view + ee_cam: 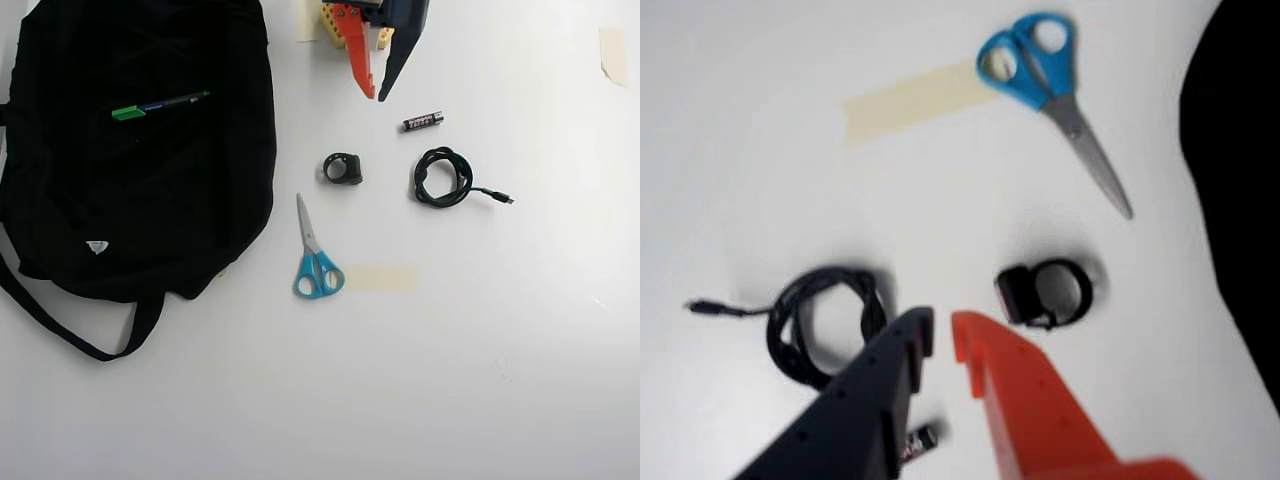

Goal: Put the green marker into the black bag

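The green marker [158, 104] is lying on the black bag [140, 200] in the overhead view. The hand [376, 97] is hanging released and empty, near a battery [423, 121] with unreadable print; open counter [480, 380] is lying below.

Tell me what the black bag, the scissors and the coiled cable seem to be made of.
The black bag looks like soft matte fabric: it lies slumped, with a limp strap. The scissors appear to have dull grey metal blades and glossy blue handles, probably plastic. The coiled cable looks like black rubber or plastic sheathing, slightly shiny, bending in loose loops; the pictures leave the exact material open.
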